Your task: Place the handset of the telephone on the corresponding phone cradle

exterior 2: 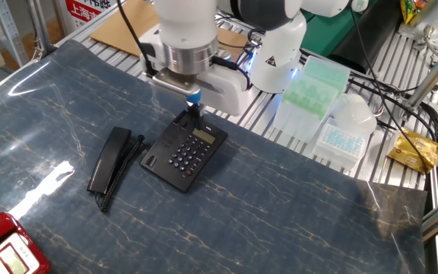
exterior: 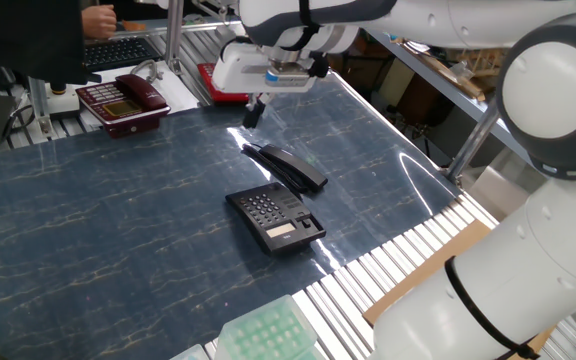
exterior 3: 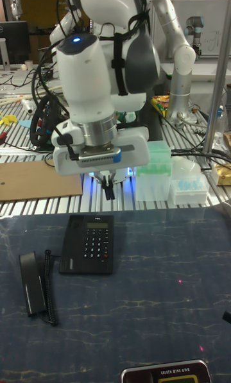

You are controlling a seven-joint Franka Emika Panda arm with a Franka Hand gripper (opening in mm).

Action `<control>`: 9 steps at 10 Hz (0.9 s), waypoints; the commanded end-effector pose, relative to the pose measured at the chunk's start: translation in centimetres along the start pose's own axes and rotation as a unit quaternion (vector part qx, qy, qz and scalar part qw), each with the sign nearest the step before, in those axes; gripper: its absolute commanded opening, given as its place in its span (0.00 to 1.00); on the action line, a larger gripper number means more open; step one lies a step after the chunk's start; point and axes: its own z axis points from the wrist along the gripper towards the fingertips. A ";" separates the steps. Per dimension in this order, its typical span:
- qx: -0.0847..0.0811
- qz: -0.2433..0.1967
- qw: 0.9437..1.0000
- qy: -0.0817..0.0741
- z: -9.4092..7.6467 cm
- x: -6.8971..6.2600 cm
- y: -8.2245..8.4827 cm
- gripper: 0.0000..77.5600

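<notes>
The black telephone lies on the blue marbled table, its keypad up and its cradle strip bare. The handset lies flat on the table beside that strip, joined to the phone by a coiled cord. In the tall fixed view the handset is left of the telephone. My gripper hangs above the table near the phone's display end, its fingers together and holding nothing. From the opposite side the gripper shows above and beyond the handset and the telephone.
A dark red phone stands at a far table corner, near a person's hand. Green pipette-tip boxes and a white lidded box sit on the rollers off the table edge. A cardboard sheet lies behind the table.
</notes>
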 end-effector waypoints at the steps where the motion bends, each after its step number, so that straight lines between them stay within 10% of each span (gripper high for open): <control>1: -0.001 -0.001 1.000 0.000 -0.5 -0.7 -0.4 0.00; 9: -0.021 -0.024 0.999 -0.008 -1.5 -3.8 -2.8 0.00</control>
